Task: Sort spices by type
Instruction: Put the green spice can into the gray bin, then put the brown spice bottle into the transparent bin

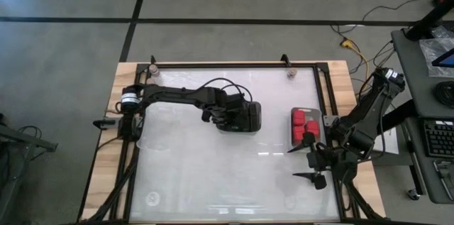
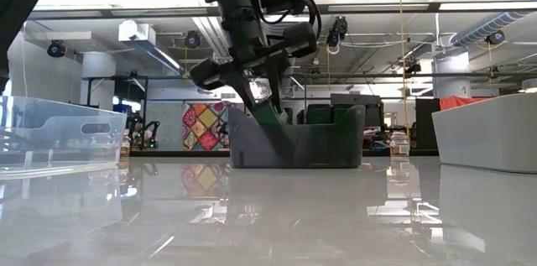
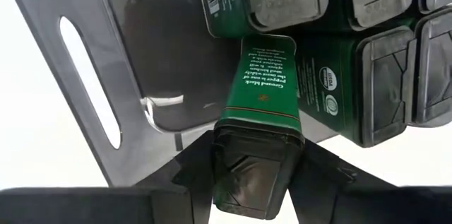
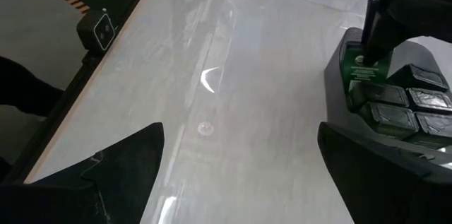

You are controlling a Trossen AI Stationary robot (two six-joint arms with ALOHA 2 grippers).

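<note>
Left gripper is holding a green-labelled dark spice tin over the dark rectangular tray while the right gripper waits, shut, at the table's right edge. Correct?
Not quite: the right gripper is open, its fingers spread wide in the right wrist view and the high view. The rest holds: the left gripper clamps the green-labelled dark spice tin over the dark rectangular tray, and the right gripper waits at the table's right edge.

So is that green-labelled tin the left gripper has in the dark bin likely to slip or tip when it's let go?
Probably stiff: the tin looks like a hard, flat-sided box, so the left gripper likely holds it squarely. Its glossy label may be slippery. Tall and narrow, it might tip if released tilted, though the packed tins in the dark bin could prop it.
</note>
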